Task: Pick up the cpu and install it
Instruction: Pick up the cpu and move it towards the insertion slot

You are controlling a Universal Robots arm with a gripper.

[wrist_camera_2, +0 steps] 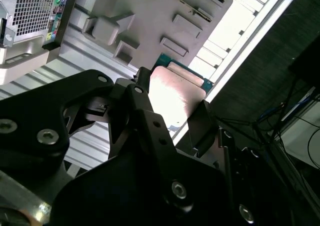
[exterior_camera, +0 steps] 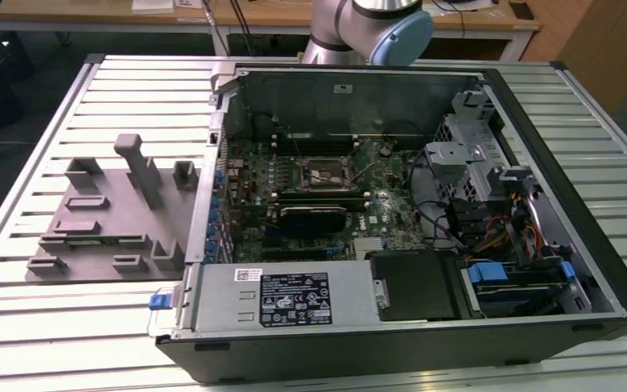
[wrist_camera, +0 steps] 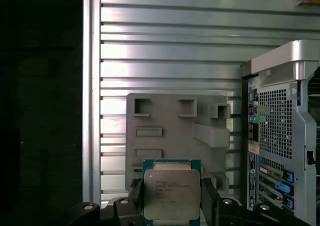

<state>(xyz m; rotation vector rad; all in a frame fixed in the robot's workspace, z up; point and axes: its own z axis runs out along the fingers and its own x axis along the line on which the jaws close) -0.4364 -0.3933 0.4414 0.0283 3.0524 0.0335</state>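
Confirm the tool state first: the gripper [wrist_camera: 171, 202] is clenched on the cpu [wrist_camera: 171, 192], with one black finger [wrist_camera: 208, 196] pressed against each of two opposite edges. In the first wrist view the chip's silver lid faces the camera, with a green rim showing around it. In the second wrist view you see the same chip [wrist_camera_2: 172, 98] seated between the fingers, its lid bright with glare.

Locate the cpu off the table [exterior_camera: 63, 327], carried in the air. In both wrist views it stands out against the grey fixture block [wrist_camera: 170, 131] and the slatted table surface, outside the computer case [wrist_camera: 280, 126] and next to the case's rear panel.

In the exterior view, note that the fixture block [exterior_camera: 107, 216] lies along the table's edge on the exterior view's left, just beside the open case [exterior_camera: 401, 355]. The black socket frame [exterior_camera: 322, 173] sits on the board inside the case. The arm [exterior_camera: 368, 24] rises at the table's far edge.
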